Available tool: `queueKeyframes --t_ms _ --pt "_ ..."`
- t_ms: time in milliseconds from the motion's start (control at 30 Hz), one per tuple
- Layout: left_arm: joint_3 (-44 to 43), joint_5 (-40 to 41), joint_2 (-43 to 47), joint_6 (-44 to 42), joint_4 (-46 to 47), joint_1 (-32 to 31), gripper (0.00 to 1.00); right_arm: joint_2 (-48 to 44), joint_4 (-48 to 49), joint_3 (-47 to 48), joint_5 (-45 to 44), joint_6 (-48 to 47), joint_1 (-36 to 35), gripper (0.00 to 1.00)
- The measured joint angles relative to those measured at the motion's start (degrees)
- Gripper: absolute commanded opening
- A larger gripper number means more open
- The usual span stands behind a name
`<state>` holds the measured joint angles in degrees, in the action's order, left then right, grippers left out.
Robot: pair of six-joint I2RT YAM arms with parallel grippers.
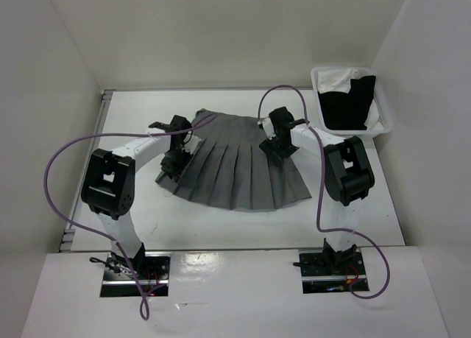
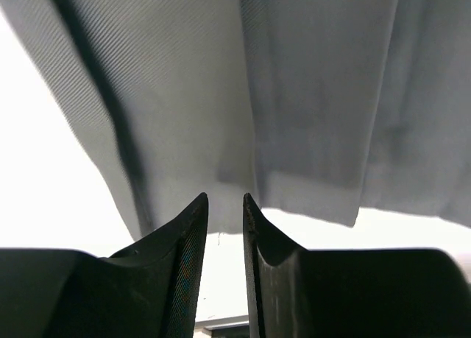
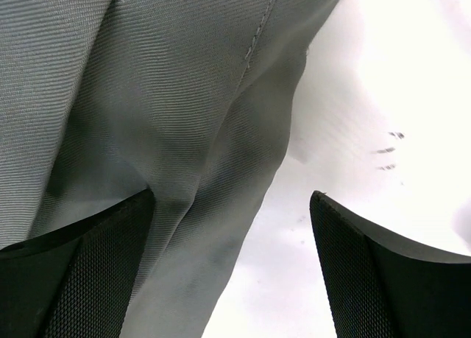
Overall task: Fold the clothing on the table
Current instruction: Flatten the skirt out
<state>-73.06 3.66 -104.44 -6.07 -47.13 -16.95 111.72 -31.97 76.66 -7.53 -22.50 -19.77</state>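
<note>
Sideways, the pleated skirt (image 1: pixel 235 167) spans both arms; the left gripper (image 2: pixel 225 205) has jaws narrowed to a slit just short of one edge; the right gripper (image 3: pixel 232 227) has jaws spread astride the other.

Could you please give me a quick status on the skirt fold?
Left hand nearly closed at left edge of skirt, grip unclear. Right hand open over its right edge. No fold yet. Basket apart, far right.

White walls (image 1: pixel 243 29) close me in on three sides (plain, matte, evenly lit). A white basket (image 1: pixel 316 79) sits in the far right corner. The near panel (image 1: pixel 235 301) shows soft glare.
</note>
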Motion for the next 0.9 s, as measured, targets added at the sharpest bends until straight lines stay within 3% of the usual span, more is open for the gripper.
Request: queueKeyframes --t_ms 233,333,400,467,733,900 --pt "0.0 0.1 3.3 -1.0 -1.9 -0.1 0.34 -2.7 0.3 -3.4 -5.7 -2.6 0.3 0.91" --pt "-0.7 0.2 5.0 -1.5 -2.7 0.2 0.45 -4.3 0.2 -4.3 -7.2 -3.9 1.3 0.92" --pt "-1.9 -0.2 5.7 -1.7 -2.7 0.6 0.62 -5.6 -0.1 -4.2 -6.9 -4.1 2.0 0.93" --pt "-3.2 -1.2 5.9 -1.7 -1.5 1.2 0.66 -7.1 -1.4 -3.2 -5.0 -4.1 2.6 0.94" --pt "-10.3 -3.0 -0.3 -1.6 9.1 1.4 0.64 -12.0 -2.7 3.1 5.1 -1.4 2.8 0.94" --pt "-19.3 -2.7 -10.7 -2.6 15.0 0.1 0.44 -11.7 -2.3 3.8 8.0 1.2 2.8 0.94"
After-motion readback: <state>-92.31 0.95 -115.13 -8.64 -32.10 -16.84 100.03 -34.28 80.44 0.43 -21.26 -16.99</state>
